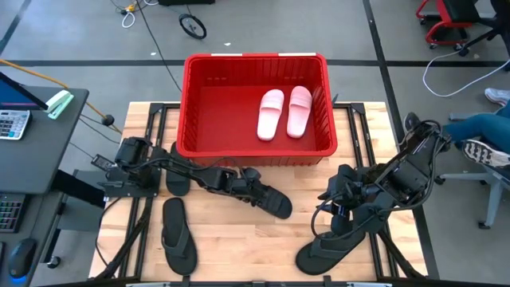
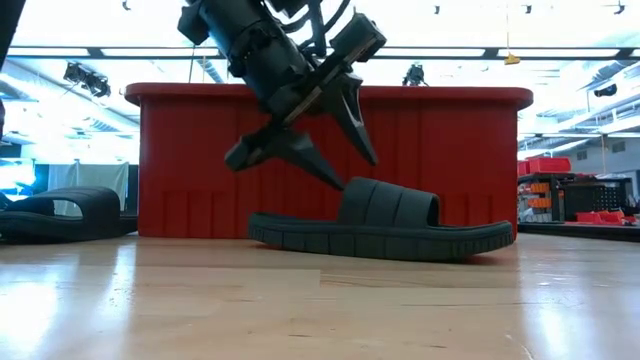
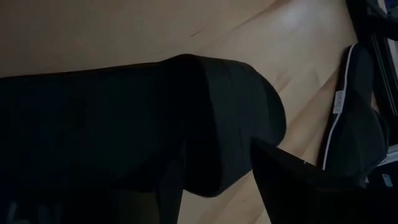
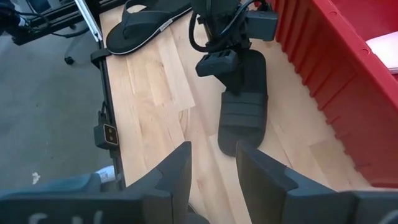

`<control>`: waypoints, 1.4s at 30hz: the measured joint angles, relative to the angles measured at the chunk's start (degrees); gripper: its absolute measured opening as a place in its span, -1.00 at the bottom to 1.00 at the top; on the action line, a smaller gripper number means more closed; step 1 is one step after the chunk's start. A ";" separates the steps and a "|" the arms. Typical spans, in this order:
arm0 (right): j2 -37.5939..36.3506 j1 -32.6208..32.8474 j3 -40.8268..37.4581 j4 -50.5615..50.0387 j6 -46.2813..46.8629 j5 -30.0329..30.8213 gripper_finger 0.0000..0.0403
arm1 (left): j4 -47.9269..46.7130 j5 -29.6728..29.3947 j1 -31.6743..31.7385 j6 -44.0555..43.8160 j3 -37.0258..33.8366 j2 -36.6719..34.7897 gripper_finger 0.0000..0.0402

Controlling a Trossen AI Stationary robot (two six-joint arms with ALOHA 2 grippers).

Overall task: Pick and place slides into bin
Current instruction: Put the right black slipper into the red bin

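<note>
A black broad-strap slide lies sole down on the table in front of the red bin, which holds two pale pink slides. My left gripper is open and slants down over this slide's heel half. One finger reaches the strap's heel-side edge and the other stands above the strap. My right gripper is open and empty above the table's right part, pointing toward that slide. A second black slide lies at the left, partly under the left arm. My left gripper's lower fingertip stands at the heel-side edge of the black slide's strap, slanting down from the table's left. I cannot tell whether it touches. The slide lies flat on the table.
One thin black flip-flop lies near the front left and another at the front right below my right arm. The bin's ribbed wall stands close behind the slide. A person's leg and shoe show beyond the table's right edge.
</note>
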 joint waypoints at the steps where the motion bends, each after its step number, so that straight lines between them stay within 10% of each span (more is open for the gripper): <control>1: 0.00 0.00 0.00 0.02 -0.01 0.06 -0.34 | 0.49 0.02 0.00 -0.02 0.02 0.35 -0.09; 12: 0.07 0.00 0.00 0.51 0.11 0.43 -0.34 | 8.21 0.08 -0.20 -0.56 0.03 4.23 -0.21; 20: 0.07 0.00 0.00 0.65 0.09 1.03 -0.34 | 11.67 0.21 -0.22 2.46 0.58 4.25 -0.91; 29: -0.31 0.30 0.00 0.25 0.04 1.35 -0.34 | 33.75 0.18 -2.70 5.77 2.33 0.33 -0.95; 42: -5.31 3.65 0.00 1.53 0.55 7.07 -0.34 | 19.01 -11.79 4.79 31.16 14.21 -14.64 -0.94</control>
